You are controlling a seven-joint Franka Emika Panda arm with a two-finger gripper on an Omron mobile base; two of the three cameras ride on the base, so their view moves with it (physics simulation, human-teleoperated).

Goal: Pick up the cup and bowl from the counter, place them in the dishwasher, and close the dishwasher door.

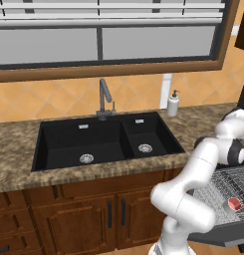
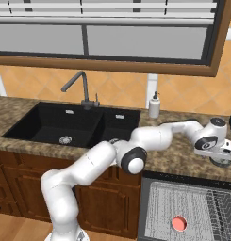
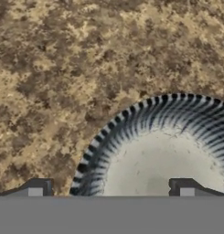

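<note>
Lowering onto the bowl (image 3: 163,151) is our step now. At the bottom of the hand view, the claw (image 3: 111,189) stands spread and empty, one tip outside the striped rim, one over the pale inside. We should straddle the rim squarely before closing. Beyond lies speckled surface (image 3: 63,68); the red cup (image 2: 179,223) already sits in the dishwasher (image 2: 183,202), lower right.

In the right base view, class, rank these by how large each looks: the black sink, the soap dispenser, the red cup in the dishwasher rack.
1. Black sink, clearly largest.
2. Soap dispenser and red cup: alike; the cup sits nearer the camera, so unranked.
</note>
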